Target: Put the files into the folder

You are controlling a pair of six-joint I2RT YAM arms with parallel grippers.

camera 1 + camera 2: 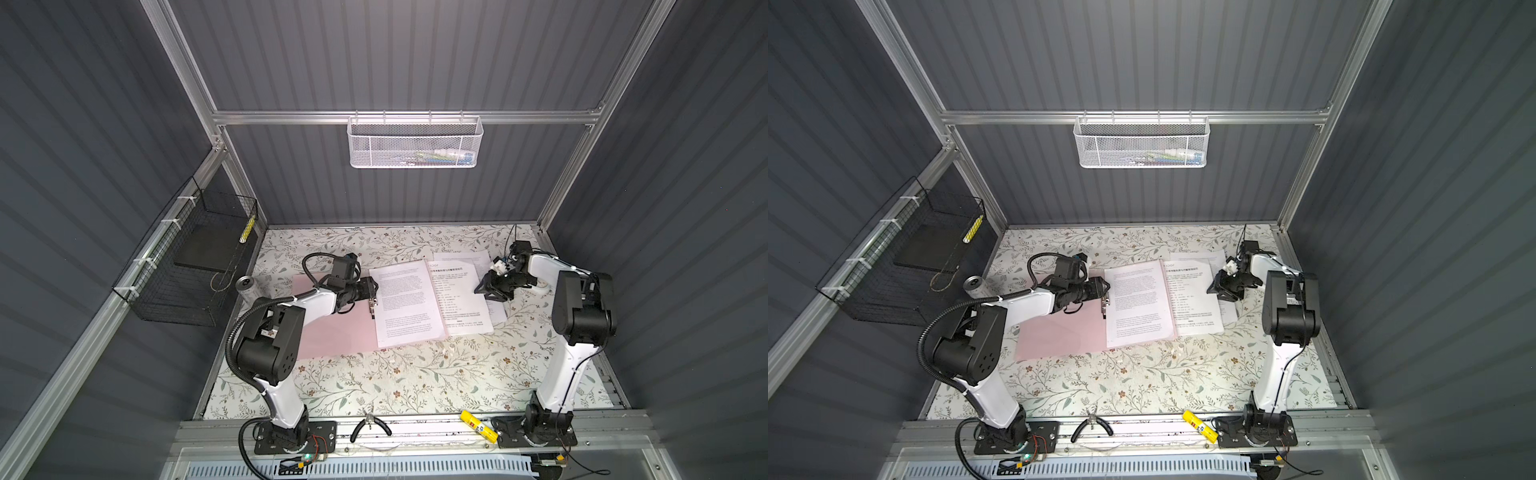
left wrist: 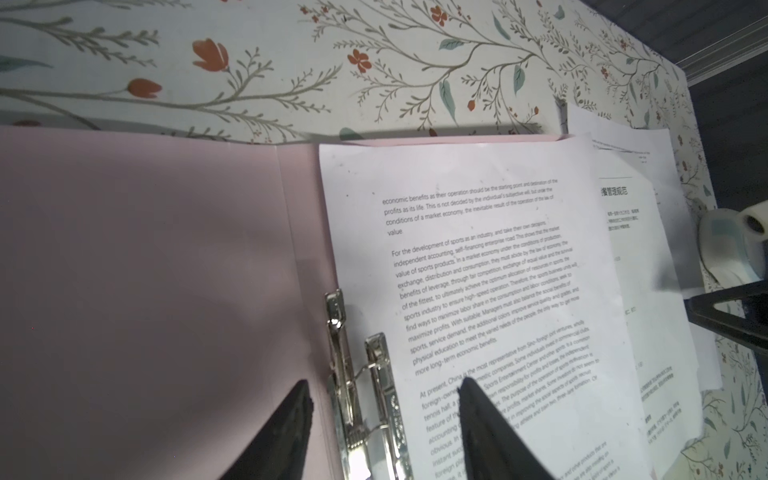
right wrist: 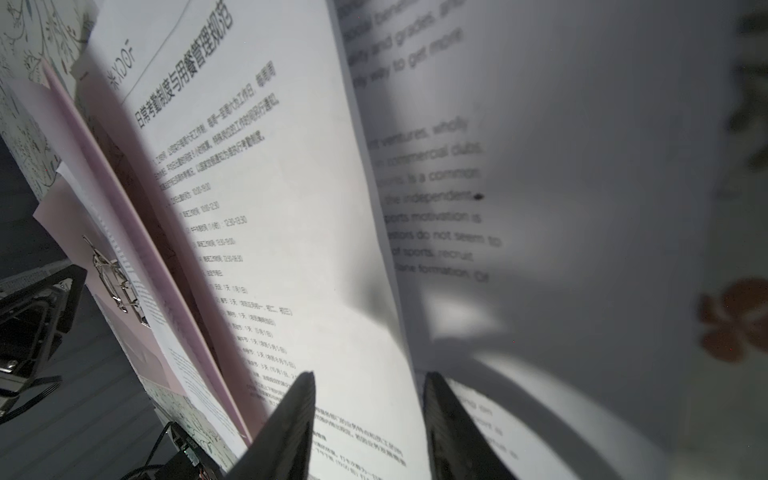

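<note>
The pink folder (image 1: 320, 332) is lying open on the flowered table (image 1: 395, 382), nearer to the back edge than to the front one. One sheet of English text (image 1: 405, 303) is already resting on its right half, close against the metal clip (image 2: 345, 365) at the spine. I cannot tell whether the clip is pressing on it.

The sheet with the bold heading (image 1: 461, 299) is lying just beside the folder's right edge. A third sheet (image 1: 478, 257) is showing from under it, toward the table's back right corner.

The left gripper (image 2: 386, 382) is hovering over the clip with its jaws spread, one on each side of it. The right gripper (image 3: 371, 374) is standing at the outer edge of the heading sheet. Its jaws are apart, with the paper's edge between them but not seeming to be pinched.

I am judging the task about one third done: two sheets are waiting outside the folder.
</note>
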